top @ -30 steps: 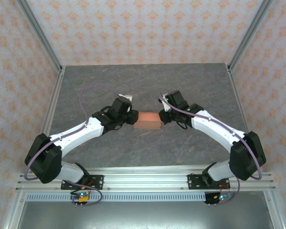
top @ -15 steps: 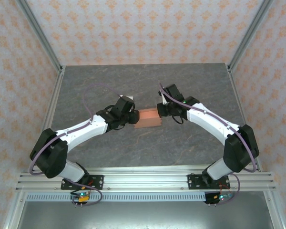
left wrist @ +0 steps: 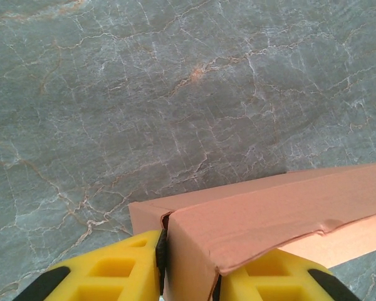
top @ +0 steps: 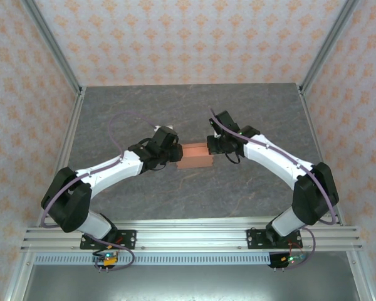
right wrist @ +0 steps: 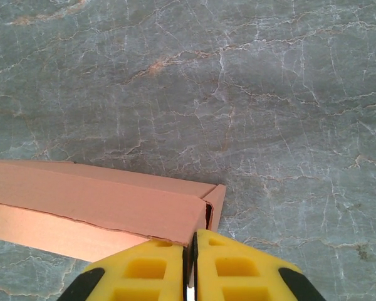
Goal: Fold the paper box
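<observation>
No legible text — none anywhere

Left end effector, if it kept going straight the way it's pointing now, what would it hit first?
The paper box: its end sits between the fingers of the left end effector. Beyond it probably the grey tabletop, though depth is unclear.
</observation>
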### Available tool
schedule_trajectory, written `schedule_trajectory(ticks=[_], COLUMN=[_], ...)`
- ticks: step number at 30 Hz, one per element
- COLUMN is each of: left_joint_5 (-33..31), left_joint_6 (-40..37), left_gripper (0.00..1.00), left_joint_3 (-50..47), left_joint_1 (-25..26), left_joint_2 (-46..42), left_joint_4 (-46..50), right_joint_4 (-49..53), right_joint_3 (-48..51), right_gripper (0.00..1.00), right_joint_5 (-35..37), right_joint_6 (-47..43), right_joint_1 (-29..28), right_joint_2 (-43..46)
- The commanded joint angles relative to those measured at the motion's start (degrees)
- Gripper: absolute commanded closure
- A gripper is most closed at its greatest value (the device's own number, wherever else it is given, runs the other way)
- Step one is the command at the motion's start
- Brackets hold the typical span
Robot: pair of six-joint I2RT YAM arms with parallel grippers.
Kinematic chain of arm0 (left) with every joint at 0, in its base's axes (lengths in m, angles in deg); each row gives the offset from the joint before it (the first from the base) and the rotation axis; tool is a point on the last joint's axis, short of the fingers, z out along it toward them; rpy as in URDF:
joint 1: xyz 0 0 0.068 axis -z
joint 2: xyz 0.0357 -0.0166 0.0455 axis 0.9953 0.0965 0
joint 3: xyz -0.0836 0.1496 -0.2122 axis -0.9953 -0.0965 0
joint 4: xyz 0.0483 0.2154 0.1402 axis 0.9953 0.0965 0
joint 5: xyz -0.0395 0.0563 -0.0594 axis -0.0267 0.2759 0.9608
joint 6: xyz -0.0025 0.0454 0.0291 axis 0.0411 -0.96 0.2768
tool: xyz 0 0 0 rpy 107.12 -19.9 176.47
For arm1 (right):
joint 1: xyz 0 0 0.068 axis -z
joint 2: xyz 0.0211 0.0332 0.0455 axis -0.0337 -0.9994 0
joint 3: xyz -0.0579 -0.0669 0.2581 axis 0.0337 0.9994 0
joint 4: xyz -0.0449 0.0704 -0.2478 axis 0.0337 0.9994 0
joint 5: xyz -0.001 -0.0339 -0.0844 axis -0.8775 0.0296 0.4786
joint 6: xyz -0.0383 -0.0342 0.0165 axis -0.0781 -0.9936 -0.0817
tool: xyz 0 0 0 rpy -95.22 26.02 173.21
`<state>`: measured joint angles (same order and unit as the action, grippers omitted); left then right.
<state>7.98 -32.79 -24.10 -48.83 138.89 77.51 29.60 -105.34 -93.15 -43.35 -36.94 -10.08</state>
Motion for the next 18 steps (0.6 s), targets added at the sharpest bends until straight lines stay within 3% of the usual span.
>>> schedule_trajectory(ticks=[1, 18], left_joint_5=[-0.56, -1.63], left_joint_6=[1.91, 2.88], left_gripper=[0.73, 0.73], left_joint_3=[1.35, 1.19], left_joint_1=[1.01, 1.01], left_joint_2=[0.23, 0.66], left_joint_4=[-0.54, -0.31], right_joint_4=[-0.08, -1.88], right_joint_3=[-0.48, 1.86], right_gripper=[0.88, 0.88], right_joint_5=[0.42, 2.1], right_joint_6=[2.33, 8.3], right_joint_1=[-1.21, -2.26], right_joint_2=[-0.37, 0.47])
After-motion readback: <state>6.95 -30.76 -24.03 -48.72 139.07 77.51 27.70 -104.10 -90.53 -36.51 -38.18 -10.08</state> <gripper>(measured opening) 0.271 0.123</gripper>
